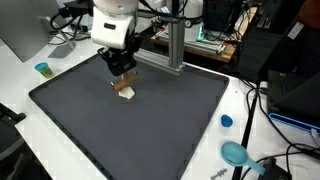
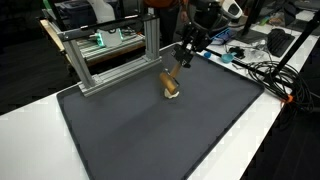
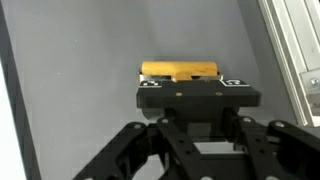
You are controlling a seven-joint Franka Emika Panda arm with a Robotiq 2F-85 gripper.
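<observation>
Cluttered lab gear and cables ringed a white surface (image 1: pixel 18 88) that carried a wide dark mat (image 1: pixel 180 130). A metal frame (image 2: pixel 110 55) stood along the mat's far edge. A small teal cup (image 1: pixel 43 69) sat off one corner of the mat, and a blue lid (image 1: pixel 226 121) lay just off its other side.

Near the frame, a wooden mallet (image 1: pixel 125 92) was held in the claw (image 1: pixel 122 72), well above the mat. In the wrist view the mallet's head lay across the fingertips, its long axis running from one finger to the other. The claw (image 3: pixel 192 84) was drawn in about it and appeared to have it gripped by the handle. The jaws stood partly apart only because the mallet's handle filled the gap.

In an exterior view the mallet (image 2: pixel 171 85) hung tilted, its handle toward the claw (image 2: pixel 184 60) and its head below, clear of the mat.

The arm came down steeply from above, with the wrist leaning slightly away from the frame and the fingers pointing at the mat.
</observation>
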